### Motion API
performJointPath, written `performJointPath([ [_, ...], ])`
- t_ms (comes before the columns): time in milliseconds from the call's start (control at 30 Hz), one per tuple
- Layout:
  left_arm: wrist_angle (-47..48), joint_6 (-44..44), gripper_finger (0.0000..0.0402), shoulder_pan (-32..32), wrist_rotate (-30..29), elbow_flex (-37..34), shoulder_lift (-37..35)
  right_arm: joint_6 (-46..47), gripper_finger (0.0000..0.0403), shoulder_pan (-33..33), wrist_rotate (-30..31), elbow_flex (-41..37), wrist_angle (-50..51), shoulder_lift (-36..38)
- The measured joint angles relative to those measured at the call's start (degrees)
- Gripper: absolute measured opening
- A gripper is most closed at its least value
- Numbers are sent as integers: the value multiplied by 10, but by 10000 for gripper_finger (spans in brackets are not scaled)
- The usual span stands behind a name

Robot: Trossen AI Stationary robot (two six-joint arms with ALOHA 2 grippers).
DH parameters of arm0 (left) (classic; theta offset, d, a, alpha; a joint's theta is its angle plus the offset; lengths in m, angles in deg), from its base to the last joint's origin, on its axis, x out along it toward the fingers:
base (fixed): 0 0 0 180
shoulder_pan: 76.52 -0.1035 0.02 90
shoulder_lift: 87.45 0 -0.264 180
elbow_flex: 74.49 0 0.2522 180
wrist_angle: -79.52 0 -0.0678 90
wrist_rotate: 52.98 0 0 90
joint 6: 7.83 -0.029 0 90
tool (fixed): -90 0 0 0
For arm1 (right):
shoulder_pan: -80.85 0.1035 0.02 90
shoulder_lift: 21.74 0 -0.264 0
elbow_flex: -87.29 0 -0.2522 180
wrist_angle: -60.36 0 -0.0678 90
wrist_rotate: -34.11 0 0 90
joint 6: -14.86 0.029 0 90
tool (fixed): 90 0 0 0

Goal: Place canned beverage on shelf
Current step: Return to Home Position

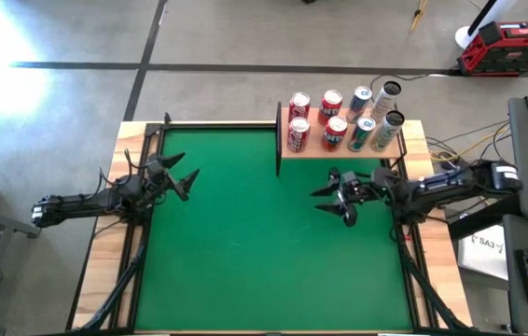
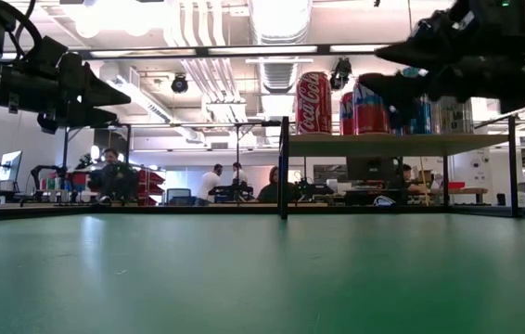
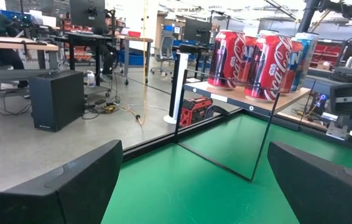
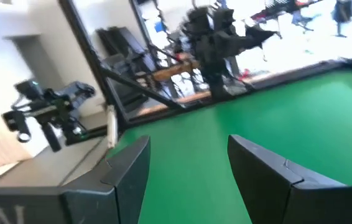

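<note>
Green felt bench (image 1: pixel 245 233) carries tan wooden shelf (image 1: pixel 316 147) of aluminium soda cans (image 1: pixel 330 103); right jaws, spread empty just beside it, could topple cans swinging away; left jaws spread.

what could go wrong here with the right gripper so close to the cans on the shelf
1. The right gripper, open, hangs at can height just in front of the shelf; a swing toward it could clip the front-row cans.
2. The cans stand packed in two rows, so one knocked can might topple neighbours.
The left gripper waits open at the left of the table, well clear.
</note>
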Motion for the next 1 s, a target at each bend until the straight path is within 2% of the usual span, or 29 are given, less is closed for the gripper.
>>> performJointPath([
  [233, 1, 0, 386, 0, 0, 0, 0, -4, 205, 23, 65, -31, 136, 151],
  [433, 1, 0, 386, 0, 0, 0, 0, -8, 205, 22, 67, -49, 212, 249],
  [667, 1, 0, 386, 0, 0, 0, 0, -9, 206, 8, 65, -96, 240, 347],
  [900, 0, 0, 386, 0, 0, 0, 0, -7, 206, -35, 59, -96, 368, 455],
  [1000, 0, 0, 386, 0, 0, 0, 0, -14, 206, -62, 33, -96, 402, 487],
])
